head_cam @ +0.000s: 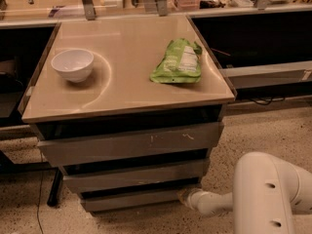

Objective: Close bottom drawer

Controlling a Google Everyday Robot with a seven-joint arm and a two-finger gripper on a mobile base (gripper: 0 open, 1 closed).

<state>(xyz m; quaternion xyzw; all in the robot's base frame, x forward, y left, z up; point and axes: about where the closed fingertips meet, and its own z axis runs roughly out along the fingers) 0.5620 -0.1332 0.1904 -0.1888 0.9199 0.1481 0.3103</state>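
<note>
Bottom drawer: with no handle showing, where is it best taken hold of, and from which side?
The bottom drawer has a plain flat front with nothing to pinch, so it is probably best to press on that front face, coming from the front. The tool is low at the front's right end; whether it touches cannot be told.
</note>
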